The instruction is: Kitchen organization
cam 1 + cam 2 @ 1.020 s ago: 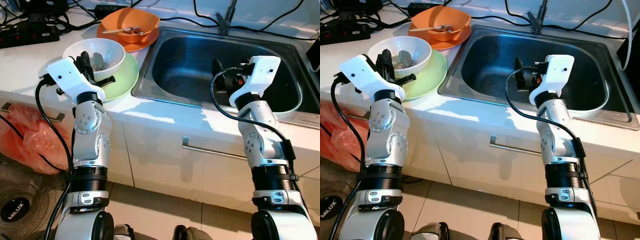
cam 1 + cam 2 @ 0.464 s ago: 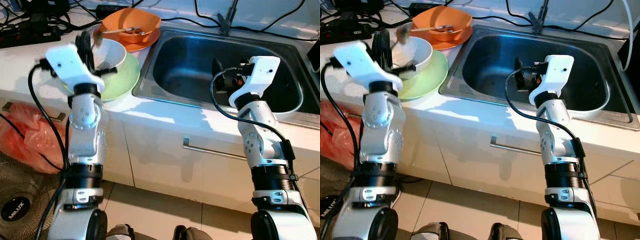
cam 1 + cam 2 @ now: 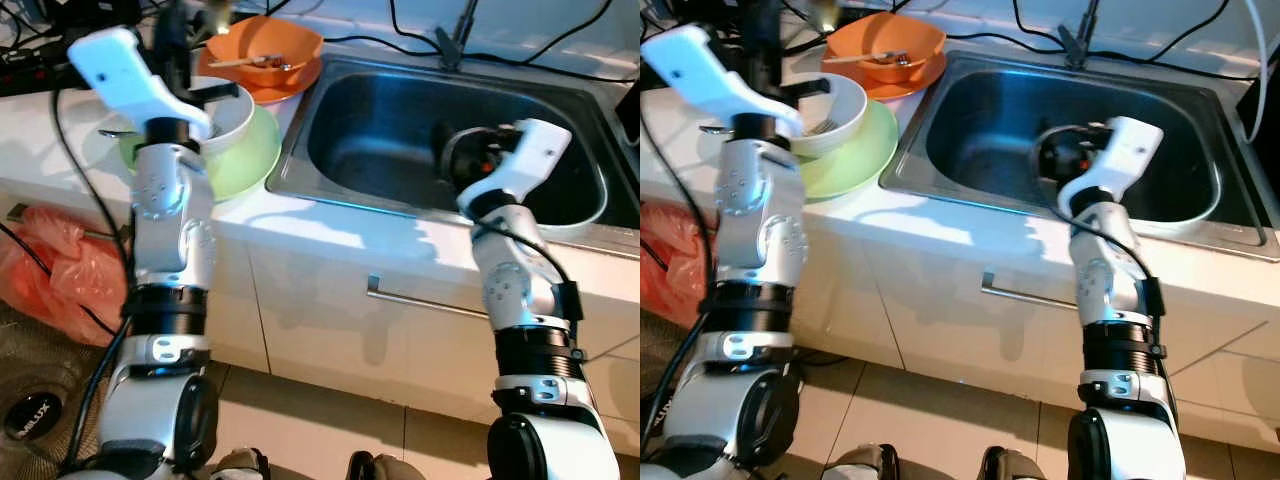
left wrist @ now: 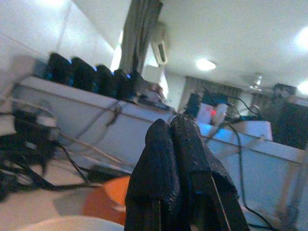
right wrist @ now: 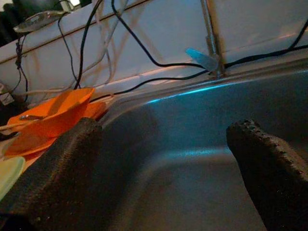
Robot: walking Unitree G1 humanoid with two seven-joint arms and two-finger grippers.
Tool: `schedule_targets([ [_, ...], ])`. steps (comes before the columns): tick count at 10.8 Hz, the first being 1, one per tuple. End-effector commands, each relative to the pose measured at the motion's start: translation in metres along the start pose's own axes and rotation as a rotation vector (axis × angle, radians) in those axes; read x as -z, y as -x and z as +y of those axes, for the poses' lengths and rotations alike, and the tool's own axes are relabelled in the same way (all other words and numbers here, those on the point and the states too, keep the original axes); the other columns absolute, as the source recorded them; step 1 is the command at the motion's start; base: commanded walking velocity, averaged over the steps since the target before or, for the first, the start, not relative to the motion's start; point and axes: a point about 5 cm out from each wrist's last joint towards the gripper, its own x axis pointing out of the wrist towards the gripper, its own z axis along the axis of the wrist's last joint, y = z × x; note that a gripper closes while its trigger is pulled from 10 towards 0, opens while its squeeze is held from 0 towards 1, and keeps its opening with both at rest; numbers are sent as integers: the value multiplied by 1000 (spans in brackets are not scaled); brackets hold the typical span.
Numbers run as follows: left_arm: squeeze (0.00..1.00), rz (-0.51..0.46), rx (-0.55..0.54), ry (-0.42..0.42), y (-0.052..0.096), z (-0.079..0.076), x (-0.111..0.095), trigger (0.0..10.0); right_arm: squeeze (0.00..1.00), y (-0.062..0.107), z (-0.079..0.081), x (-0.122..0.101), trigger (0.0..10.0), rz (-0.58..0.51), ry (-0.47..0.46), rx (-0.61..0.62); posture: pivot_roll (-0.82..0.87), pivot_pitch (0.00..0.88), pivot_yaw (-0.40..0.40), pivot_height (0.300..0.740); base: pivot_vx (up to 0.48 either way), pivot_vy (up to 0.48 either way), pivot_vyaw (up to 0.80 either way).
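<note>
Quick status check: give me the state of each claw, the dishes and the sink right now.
Left claw: shut, raised above the white bowl.
Right claw: open, over the sink.
White bowl: upright on the green plate, fork inside.
Orange bowl: upright on the counter, utensil inside.
Sink: basin dry.

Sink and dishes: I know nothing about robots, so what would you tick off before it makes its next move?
1. Left gripper is well above the white bowl: ok.
2. Left fingers are pressed together: ok. What is pinched between them: a spoon.
3. Right gripper is open, above the sink: ok.
4. Sink basin shows bare steel where a dish could go: ok.
5. White bowl sits level on the green plate, a utensil inside it: ok.
6. Orange bowl sits behind, away from both arms: ok.
</note>
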Motion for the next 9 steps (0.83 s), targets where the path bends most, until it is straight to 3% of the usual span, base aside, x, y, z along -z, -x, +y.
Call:
schedule_targets([
  [1,0,15,78,78,-6,-20,1,0,1000,-1,2,-3,10000,-4,-10,-11,-23,112,-2,740,0,0,0],
  [2,0,73,141,203,-7,-39,11,0,1000,0,5,-2,10000,-1,-36,-18,-25,115,4,740,0,0,0],
  [3,0,80,198,223,-7,-57,14,0,1000,1,8,-1,10000,12,-89,-21,-22,118,8,740,0,0,0],
  [4,0,87,270,277,-6,-81,16,0,0,2,13,1,10000,21,-156,-44,-22,121,14,740,0,0,0],
  [5,0,127,324,351,-3,-99,21,0,0,2,16,2,10000,19,-189,-46,-23,123,20,740,0,0,0],
  [6,0,204,325,480,1,-109,31,0,0,2,19,1,10000,10,-190,-55,-27,127,28,740,0,0,0],
  [7,0,272,293,563,7,-110,42,0,0,5,20,0,10000,5,-191,-59,-29,133,36,740,0,0,0],
  [9,0,316,263,581,14,-105,52,0,0,8,19,0,10000,3,-198,-56,-26,138,40,740,0,0,0],
])
